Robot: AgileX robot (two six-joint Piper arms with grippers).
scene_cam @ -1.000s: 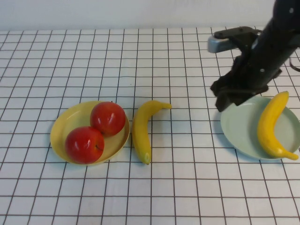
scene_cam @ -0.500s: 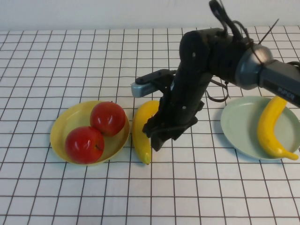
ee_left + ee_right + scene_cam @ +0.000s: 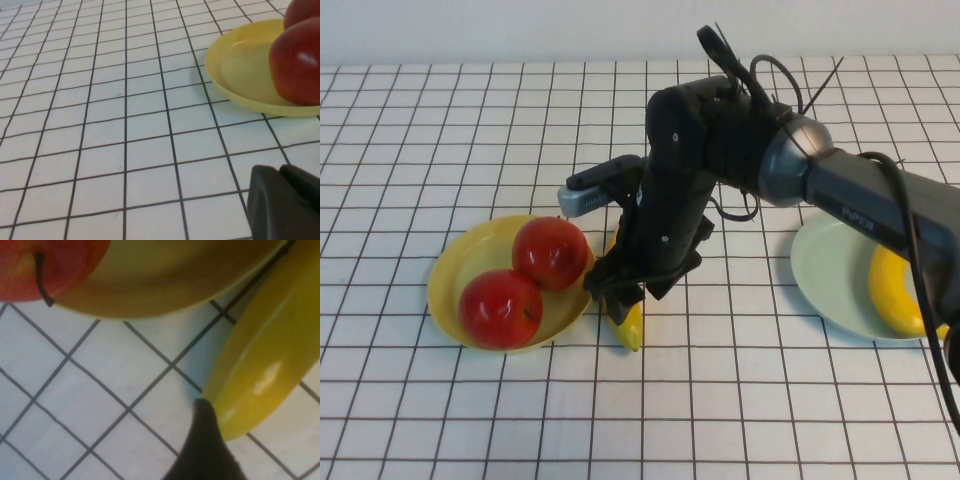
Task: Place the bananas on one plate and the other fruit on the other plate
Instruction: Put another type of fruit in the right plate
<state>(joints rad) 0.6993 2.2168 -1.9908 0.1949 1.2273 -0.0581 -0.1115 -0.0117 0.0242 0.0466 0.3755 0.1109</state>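
Observation:
My right gripper (image 3: 623, 293) is open and low over a yellow banana (image 3: 630, 328) that lies on the table just right of the pale yellow plate (image 3: 455, 262). In the right wrist view one dark finger (image 3: 205, 440) hovers just above the side of this banana (image 3: 265, 365); the other finger is out of view. Two red fruits (image 3: 550, 252) (image 3: 500, 308) sit on the yellow plate. The second banana (image 3: 895, 295) lies on the pale blue-green plate (image 3: 830, 265) at the right, partly behind my right arm. My left gripper (image 3: 287, 200) is shut and empty, near the yellow plate (image 3: 240, 75).
The table is a white cloth with a black grid. My right arm stretches across from the right edge, over the blue-green plate's far side. A white wall runs along the back.
My right arm has swung left from the blue-green plate across the table and come down over the banana beside the yellow plate. The fruit and plates have not moved.

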